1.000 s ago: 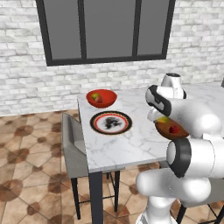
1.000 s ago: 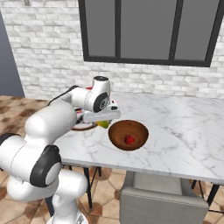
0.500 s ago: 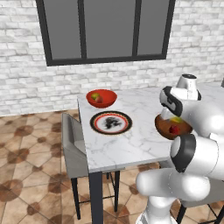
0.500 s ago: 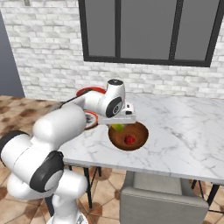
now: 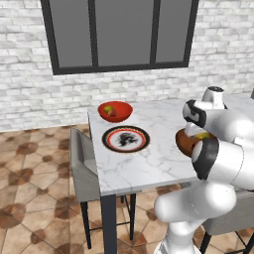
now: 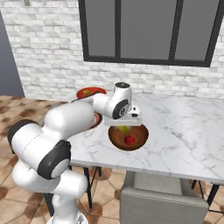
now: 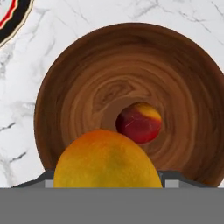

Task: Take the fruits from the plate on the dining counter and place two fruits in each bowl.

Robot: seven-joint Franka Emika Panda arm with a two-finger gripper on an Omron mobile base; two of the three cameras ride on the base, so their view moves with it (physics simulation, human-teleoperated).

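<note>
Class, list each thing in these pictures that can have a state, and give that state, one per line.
gripper: shut on the yellow-orange fruit, above the wooden bowl
yellow-orange fruit: held, not yet released
wooden bowl: holds one red fruit
red bowl: holds fruit
plate: no fruit left

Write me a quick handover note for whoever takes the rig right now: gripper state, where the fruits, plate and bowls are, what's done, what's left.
Gripper: shut on the orange-yellow fruit, hovering above the brown wooden bowl.
Brown wooden bowl: sits on the dining counter near the front edge and holds one red fruit.
Red bowl: at the counter's far left end, with fruit inside; the exact count is hard to read.
Plate: between the two bowls, no fruit on it.
Done: plate cleared, one fruit in the brown bowl.
Left: release the held fruit into the brown bowl, then confirm two fruits per bowl.
</note>
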